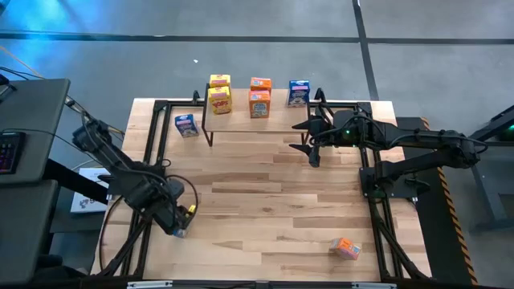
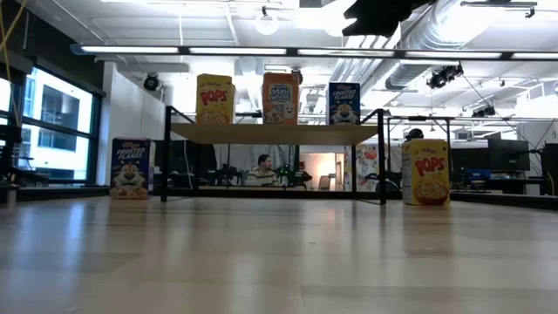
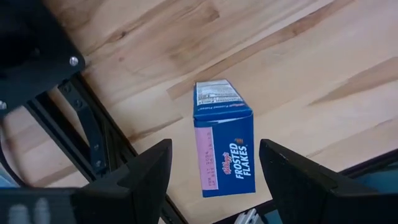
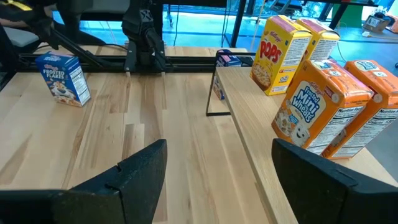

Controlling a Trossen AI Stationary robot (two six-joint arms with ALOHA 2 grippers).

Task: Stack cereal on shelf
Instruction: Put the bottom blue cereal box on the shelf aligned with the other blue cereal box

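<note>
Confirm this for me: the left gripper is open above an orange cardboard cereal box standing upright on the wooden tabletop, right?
The box is blue, not orange. The left wrist view shows the left gripper open above a blue cardboard cereal box standing upright on the wooden tabletop. The right gripper waits by the shelf.

A big wooden table in a big work room

The table [image 1: 265,201] is made of light wood with a black frame [image 1: 377,225] along its sides, in the middle of the high view. A dark desk [image 1: 32,128] with a keyboard [image 1: 6,151] sits at the left edge. The grey floor [image 1: 241,48] fills the top. In the low view, a person [image 2: 261,170] sits far back in the middle, under long ceiling lights [image 2: 305,52].
</note>
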